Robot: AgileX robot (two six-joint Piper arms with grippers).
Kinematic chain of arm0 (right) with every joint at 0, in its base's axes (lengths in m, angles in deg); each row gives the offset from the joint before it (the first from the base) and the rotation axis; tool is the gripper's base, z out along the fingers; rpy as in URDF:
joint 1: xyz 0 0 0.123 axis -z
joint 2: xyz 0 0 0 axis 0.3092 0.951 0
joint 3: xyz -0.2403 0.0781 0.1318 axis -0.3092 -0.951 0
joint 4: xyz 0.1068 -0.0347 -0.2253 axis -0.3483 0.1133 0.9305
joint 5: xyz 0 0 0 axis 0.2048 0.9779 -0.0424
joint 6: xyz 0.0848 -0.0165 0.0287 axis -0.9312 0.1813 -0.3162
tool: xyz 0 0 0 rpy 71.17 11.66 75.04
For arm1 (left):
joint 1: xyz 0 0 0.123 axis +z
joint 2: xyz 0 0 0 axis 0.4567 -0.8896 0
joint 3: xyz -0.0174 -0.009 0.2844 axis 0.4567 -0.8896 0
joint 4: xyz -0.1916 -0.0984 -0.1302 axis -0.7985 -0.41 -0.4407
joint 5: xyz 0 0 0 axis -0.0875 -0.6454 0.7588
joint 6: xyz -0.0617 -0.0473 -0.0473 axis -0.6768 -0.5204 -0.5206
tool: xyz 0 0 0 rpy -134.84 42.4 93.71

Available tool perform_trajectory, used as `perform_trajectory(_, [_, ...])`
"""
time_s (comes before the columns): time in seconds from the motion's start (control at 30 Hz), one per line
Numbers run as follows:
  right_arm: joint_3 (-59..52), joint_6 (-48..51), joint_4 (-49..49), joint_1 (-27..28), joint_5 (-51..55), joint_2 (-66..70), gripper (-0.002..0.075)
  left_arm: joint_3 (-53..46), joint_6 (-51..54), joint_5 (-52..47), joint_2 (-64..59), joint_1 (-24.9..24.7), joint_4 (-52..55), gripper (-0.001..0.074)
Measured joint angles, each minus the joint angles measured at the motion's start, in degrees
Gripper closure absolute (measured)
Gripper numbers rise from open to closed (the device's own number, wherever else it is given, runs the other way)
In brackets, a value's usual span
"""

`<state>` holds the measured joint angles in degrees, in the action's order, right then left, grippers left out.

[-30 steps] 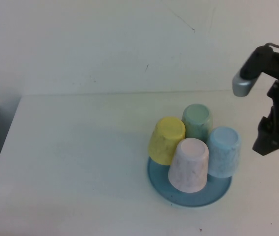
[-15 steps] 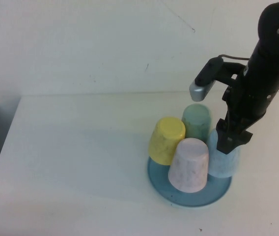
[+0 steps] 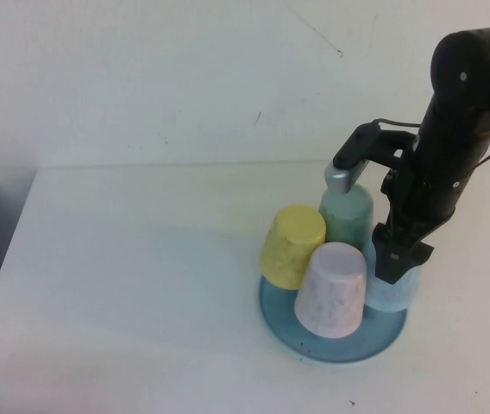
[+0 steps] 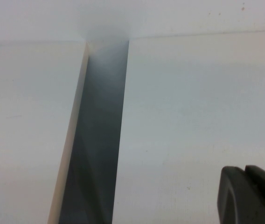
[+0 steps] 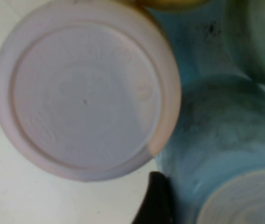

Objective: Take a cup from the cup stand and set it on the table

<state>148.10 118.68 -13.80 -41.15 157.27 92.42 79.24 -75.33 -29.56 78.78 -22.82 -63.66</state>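
Note:
The light blue speckled cup stands upside down at the right of the round teal cup stand on the white table. My right gripper is low over this cup and covers its top. In the right wrist view the cup fills the corner, with one dark finger beside its wall, between it and the pink cup; the jaws stand open around it. My left gripper shows only in the left wrist view, shut and empty, above bare table.
A pale pink cup, a yellow cup and a pale green cup stand upside down on the same stand, close against the blue one. A dark gap separates the table from a neighbouring surface at the far left.
My right arm has swung in from the right edge and come down over the light blue cup. The cups have not moved.

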Motion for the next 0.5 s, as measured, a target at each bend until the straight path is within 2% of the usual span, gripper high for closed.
perform_trajectory(0.07, [0.0, 0.0, 0.0, 0.0, 0.0, 0.0, 0.0151, 0.0, 0.0, 0.0, 0.0, 0.0, 0.0, 0.0738])
perform_trajectory(0.27, [1.98, -1.04, 0.0, 0.0, 0.0, -0.42, 0.0151, 0.0, -0.13, 0.0, 0.0, 0.0, 0.0, 0.0738])
perform_trajectory(0.5, [5.63, -3.88, 0.04, 0.0, 0.19, -9.04, 0.0151, 0.0, -0.11, 0.0, 0.0, 0.0, 0.0, 0.0738])
